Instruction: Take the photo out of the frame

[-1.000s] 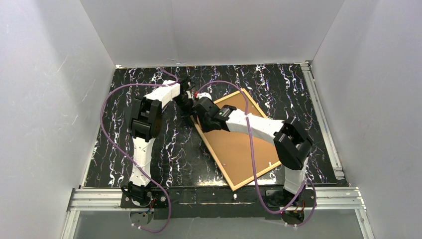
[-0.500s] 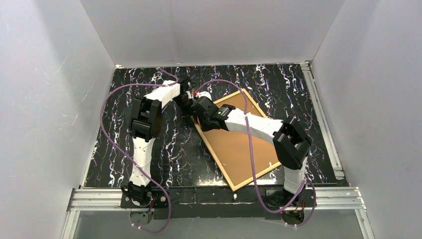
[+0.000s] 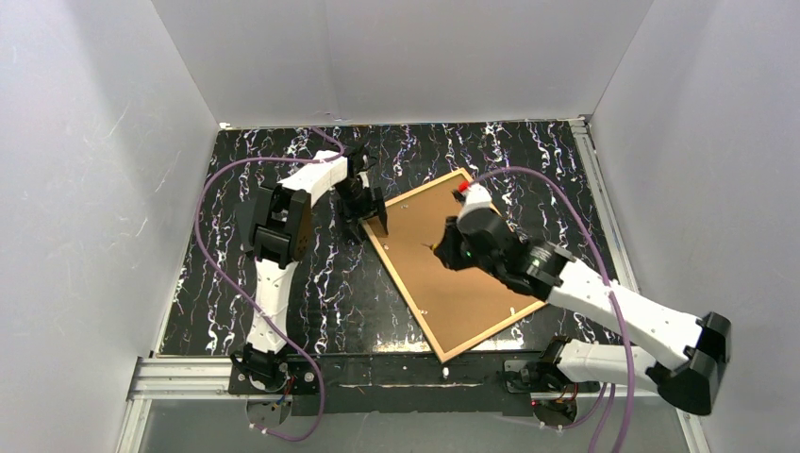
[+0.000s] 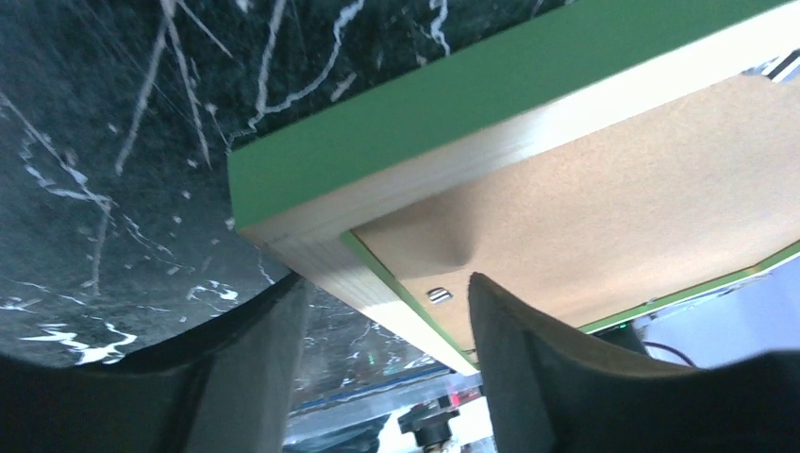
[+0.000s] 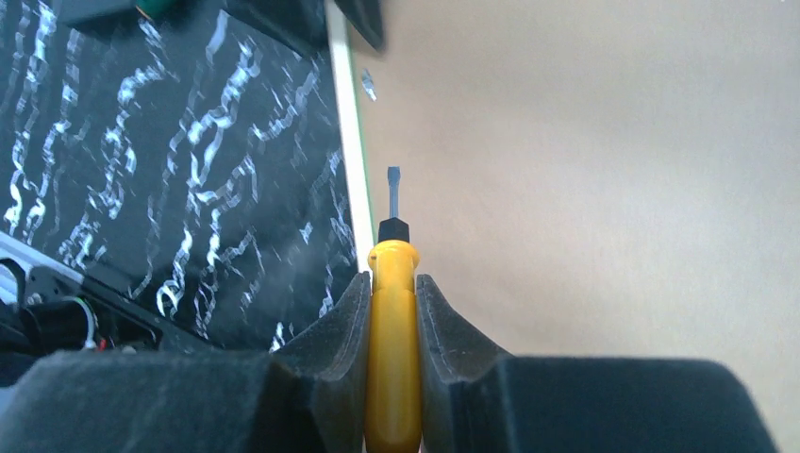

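Right gripper (image 5: 391, 283) is clamped on a yellow screwdriver (image 5: 391, 368), its blade aimed at the tab (image 5: 368, 85) just ahead-left on the frame (image 3: 492, 333). The frame lies face-down mid-table (image 3: 321, 283), long axis running far-left to near-right, with the photo hidden under the backing board (image 3: 443, 274). Left gripper (image 4: 382, 302), jaws parted and holding nothing, straddles the frame's far-left corner.

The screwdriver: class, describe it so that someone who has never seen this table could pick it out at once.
On the black marbled table lies a frame, its brown backing board facing up. Above the board, the right gripper is shut on the screwdriver. It alone has a yellow handle, a black collar and a thin metal blade.
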`<action>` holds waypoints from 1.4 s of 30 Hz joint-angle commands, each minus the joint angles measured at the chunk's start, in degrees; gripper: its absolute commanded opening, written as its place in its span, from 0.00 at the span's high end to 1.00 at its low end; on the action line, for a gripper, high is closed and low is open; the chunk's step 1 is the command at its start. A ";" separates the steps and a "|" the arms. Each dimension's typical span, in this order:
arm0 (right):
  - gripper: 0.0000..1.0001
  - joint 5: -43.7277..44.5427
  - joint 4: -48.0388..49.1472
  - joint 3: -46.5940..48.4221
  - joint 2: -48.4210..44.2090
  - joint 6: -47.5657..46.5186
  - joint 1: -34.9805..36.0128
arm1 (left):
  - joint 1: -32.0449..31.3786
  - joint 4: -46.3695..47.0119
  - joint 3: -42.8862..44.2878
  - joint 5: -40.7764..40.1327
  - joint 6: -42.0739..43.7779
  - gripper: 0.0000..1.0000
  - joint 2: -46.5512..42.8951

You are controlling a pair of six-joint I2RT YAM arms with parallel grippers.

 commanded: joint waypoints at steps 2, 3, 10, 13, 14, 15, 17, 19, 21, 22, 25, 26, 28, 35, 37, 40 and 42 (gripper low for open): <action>0.99 -1.31 -0.67 -14.06 -10.45 8.73 -0.29 | -0.34 -5.54 -8.44 -2.49 -1.27 0.12 -10.93; 0.99 -1.71 -0.37 -15.93 -11.98 9.79 -0.25 | -0.39 -5.09 -10.55 -1.97 -2.07 0.11 -13.25; 0.99 -5.23 2.23 -22.17 -14.68 12.93 -0.24 | -1.25 5.99 -28.32 9.32 -10.85 0.08 -26.54; 0.99 -7.51 4.74 -23.72 -14.36 13.83 -0.15 | -3.26 11.74 -34.21 13.00 -14.43 0.08 -28.88; 0.99 -8.27 5.85 -24.37 -14.29 13.95 -0.18 | -4.18 14.05 -36.10 13.16 -15.40 0.08 -29.69; 0.99 -9.04 6.80 -24.86 -14.23 14.04 -0.16 | -5.27 15.81 -37.55 12.90 -16.16 0.08 -30.13; 0.99 -10.11 7.99 -25.33 -13.54 14.27 -0.09 | -7.02 19.24 -39.77 12.74 -18.70 0.09 -30.26; 0.99 -10.56 7.81 -25.55 -12.88 14.61 0.34 | -8.44 23.07 -42.54 13.36 -21.96 0.11 -30.09; 0.99 -10.66 7.71 -25.96 -12.87 15.02 0.99 | -9.16 27.66 -45.83 13.13 -25.25 0.15 -30.75; 0.99 -10.52 7.71 -26.30 -13.13 15.28 1.41 | -9.47 30.67 -47.43 12.24 -26.74 0.19 -31.31; 0.99 -9.78 7.80 -27.46 -14.68 16.02 2.21 | -10.03 32.18 -49.93 8.91 -28.45 0.31 -32.16; 0.99 -9.51 7.80 -27.91 -15.37 16.20 2.34 | -10.16 32.10 -50.28 8.06 -28.66 0.35 -32.23; 0.99 -9.09 7.60 -28.63 -16.74 16.34 2.48 | -10.42 32.02 -50.67 6.95 -29.40 0.43 -31.85; 0.99 -8.63 6.79 -29.59 -18.38 16.35 3.02 | -10.55 30.83 -48.83 4.90 -29.63 0.62 -28.42; 0.99 -8.67 6.98 -29.75 -17.99 16.50 3.66 | -10.53 29.34 -47.27 4.21 -27.85 0.70 -27.40; 0.99 -7.83 6.69 -29.41 -17.03 16.63 5.60 | -10.22 23.32 -43.00 3.56 -23.26 0.86 -25.00; 0.99 -6.25 5.53 -28.46 -15.93 16.89 7.12 | -9.87 18.74 -39.23 2.85 -19.67 1.00 -23.08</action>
